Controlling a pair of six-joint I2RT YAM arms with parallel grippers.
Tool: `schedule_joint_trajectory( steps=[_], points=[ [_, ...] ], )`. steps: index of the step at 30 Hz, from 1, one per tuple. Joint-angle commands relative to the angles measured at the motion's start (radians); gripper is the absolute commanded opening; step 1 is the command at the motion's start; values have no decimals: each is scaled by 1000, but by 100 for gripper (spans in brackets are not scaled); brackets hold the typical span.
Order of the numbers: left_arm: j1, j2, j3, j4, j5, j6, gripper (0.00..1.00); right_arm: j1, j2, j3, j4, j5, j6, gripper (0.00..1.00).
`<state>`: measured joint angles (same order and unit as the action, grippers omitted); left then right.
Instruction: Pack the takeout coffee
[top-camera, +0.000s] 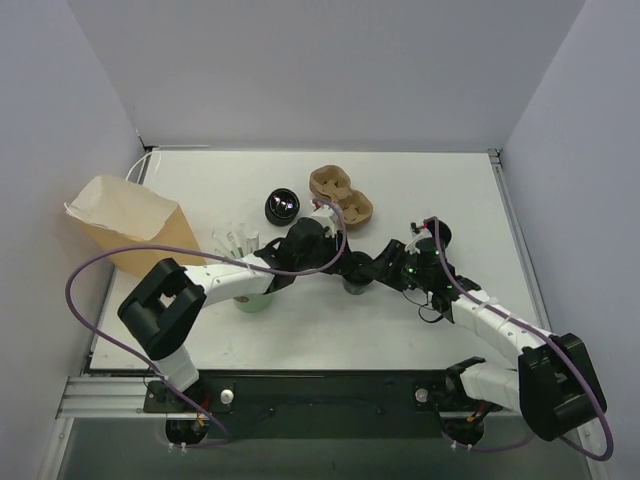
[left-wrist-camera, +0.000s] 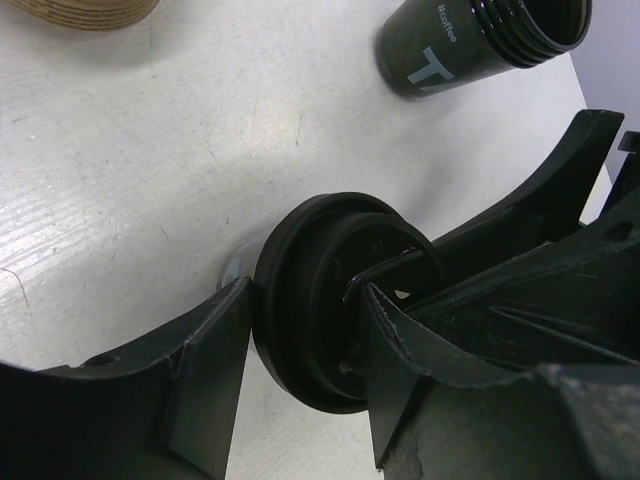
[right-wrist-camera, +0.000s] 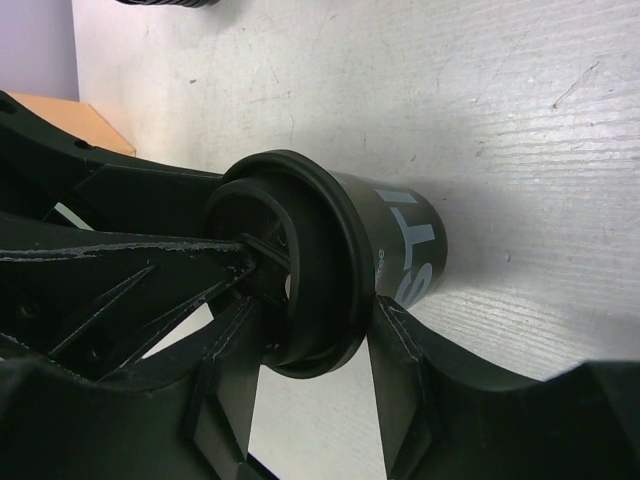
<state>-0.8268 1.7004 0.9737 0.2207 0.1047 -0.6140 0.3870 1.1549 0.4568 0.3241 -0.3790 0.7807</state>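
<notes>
The takeout coffee (top-camera: 355, 283), a short black cup with a black lid (left-wrist-camera: 300, 290), stands upright on the white table mid-scene, and both grippers meet at it. My left gripper (top-camera: 338, 268) reaches in from the left. It is shut on the cup at the lid, with one finger (left-wrist-camera: 205, 385) against the lid's rim and the other over its far side. My right gripper (right-wrist-camera: 315, 320) comes from the right and straddles the same cup (right-wrist-camera: 400, 235). One finger is at the lid's rim, the other over the lid's top.
A lidless black cup (top-camera: 283, 206) and a brown cardboard cup carrier (top-camera: 340, 195) sit behind the grippers. A paper bag (top-camera: 130, 225) lies at the left. A green cup with straws (top-camera: 252, 298) stands under my left arm. Another black cup (left-wrist-camera: 470, 40) stands to the right, near my right wrist.
</notes>
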Motion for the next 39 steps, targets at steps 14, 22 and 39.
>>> schedule_joint_trajectory(
  steps=[14,22,39],
  points=[
    [-9,90,-66,-124,177,53,54,-206,-92,-32,2,-171,-6,51],
    [-9,102,-44,-122,191,65,54,-221,-66,-96,115,-245,37,50],
    [-12,107,-33,-119,190,63,54,-249,-212,-110,42,-254,32,54]
  ],
)
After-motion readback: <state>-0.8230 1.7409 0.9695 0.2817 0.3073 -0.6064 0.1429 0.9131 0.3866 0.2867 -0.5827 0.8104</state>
